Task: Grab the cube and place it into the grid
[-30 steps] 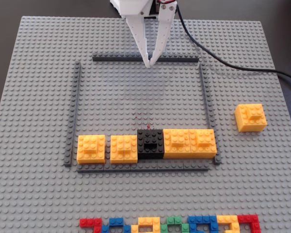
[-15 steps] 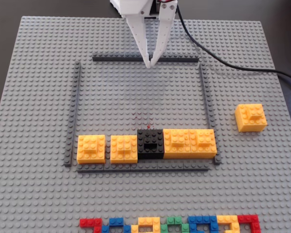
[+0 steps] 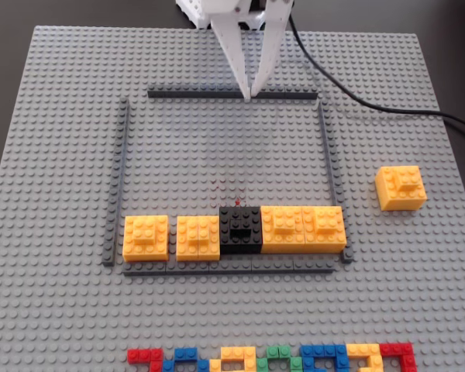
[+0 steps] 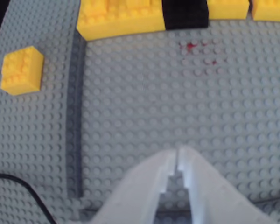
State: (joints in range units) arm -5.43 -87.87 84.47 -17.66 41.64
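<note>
Shifted slightly right, tool (image 3: 250, 97) closed and empty, cube (image 3: 401, 187) well apart, outside grid (image 3: 325, 155)

The end effector (image 4: 177, 156) pokes in from six o'clock, its white tips pressed together and empty. The cube (image 4: 21, 70) sits alone at ten o'clock, outside the grid's dark strip (image 4: 74, 116). At twelve o'clock runs a yellow row (image 4: 121, 16) with a black block (image 4: 184, 11).
</note>
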